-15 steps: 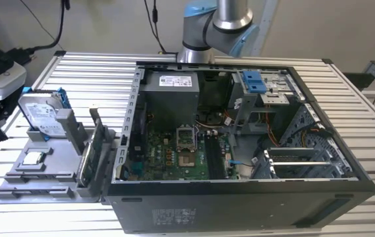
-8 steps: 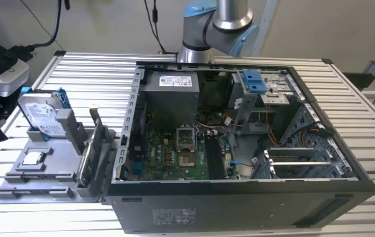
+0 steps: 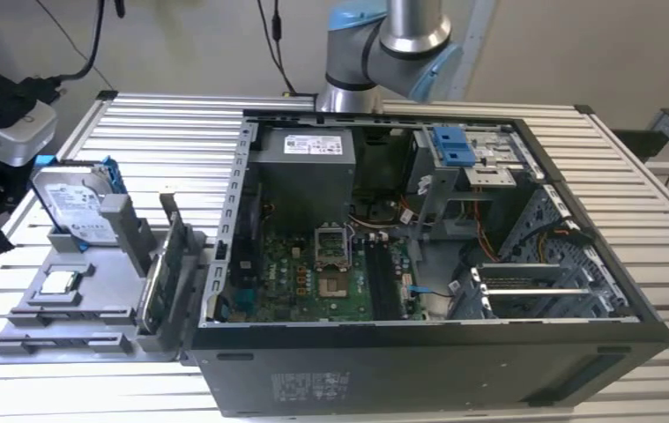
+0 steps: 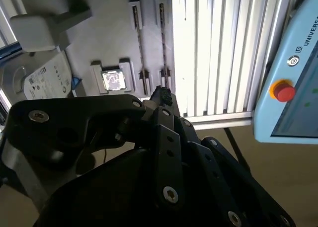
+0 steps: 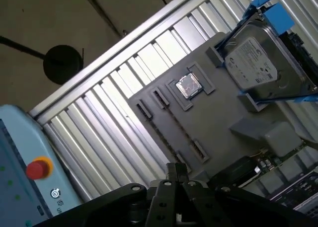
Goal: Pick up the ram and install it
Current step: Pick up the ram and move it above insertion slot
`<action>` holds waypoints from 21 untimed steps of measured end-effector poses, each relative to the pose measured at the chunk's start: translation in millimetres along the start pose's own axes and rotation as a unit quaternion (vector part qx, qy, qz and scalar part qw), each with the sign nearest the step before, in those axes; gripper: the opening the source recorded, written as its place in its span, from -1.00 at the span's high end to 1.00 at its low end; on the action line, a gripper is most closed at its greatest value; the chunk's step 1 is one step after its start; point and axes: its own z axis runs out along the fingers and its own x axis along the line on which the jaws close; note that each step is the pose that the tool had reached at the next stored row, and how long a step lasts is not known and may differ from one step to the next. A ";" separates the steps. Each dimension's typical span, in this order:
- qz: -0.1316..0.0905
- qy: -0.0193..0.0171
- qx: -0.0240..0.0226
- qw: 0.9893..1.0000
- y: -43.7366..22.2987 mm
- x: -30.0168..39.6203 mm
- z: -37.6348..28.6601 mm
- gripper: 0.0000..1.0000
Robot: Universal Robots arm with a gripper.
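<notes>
Above the grey holder tray (image 4: 99,38), in both wrist views, the gripper (image 4: 161,95), with its fingers (image 5: 172,173) drawn close together and nothing held between them. Tips in line with the tray's outermost slot, near one end of it; height over the tray not to be told. In that slot, along the tray's long edge next to the bare slats of the table (image 4: 218,48), the ram (image 4: 163,43): a thin dark stick standing edge-on, gripped at both ends by small grey brackets, also seen in the first wrist view (image 5: 161,133). In the parallel slot just beside it, toward the tray's middle, a second dark stick (image 4: 140,48) of the same kind. Next inward on the tray, the small square silver processor chip (image 4: 113,80), seated flat in its own recess. At the tray's far end, a hard drive (image 4: 47,80) propped in a blue bracket. In the exterior view, at the tray's side, an expansion card (image 3: 155,295) standing on edge, and just beyond it the open computer case (image 3: 428,370) with its green motherboard (image 3: 310,282) exposed. Behind the case, the arm (image 3: 387,44) rising out of view. Off the table and well apart from the tray, a pale blue teach pendant (image 4: 293,78) with a red button (image 4: 284,92).
</notes>
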 end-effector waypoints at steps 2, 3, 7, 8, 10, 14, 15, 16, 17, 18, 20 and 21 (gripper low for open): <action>-0.006 0.000 0.000 1.000 0.0 0.0 0.0 0.79; -0.007 0.000 0.000 1.000 0.0 0.0 0.0 0.79; -0.011 0.001 0.000 1.000 0.1 0.0 0.0 0.79; -0.016 0.001 0.001 1.000 0.0 0.0 0.0 0.79; -0.028 0.001 0.001 1.000 0.1 0.0 0.3 0.79; -0.063 0.002 0.003 0.998 0.0 0.0 0.8 0.79; -0.071 0.002 0.004 0.997 0.0 0.0 0.9 0.79; -0.080 0.002 0.005 0.997 0.0 0.0 1.0 0.79; -0.089 0.002 0.006 0.996 0.0 0.0 1.3 0.79; -0.098 0.002 0.007 0.995 0.0 0.0 1.6 0.79; -0.115 0.001 0.008 0.993 0.0 -0.1 1.9 0.79; -0.123 0.001 0.009 0.992 0.0 -0.1 2.1 0.79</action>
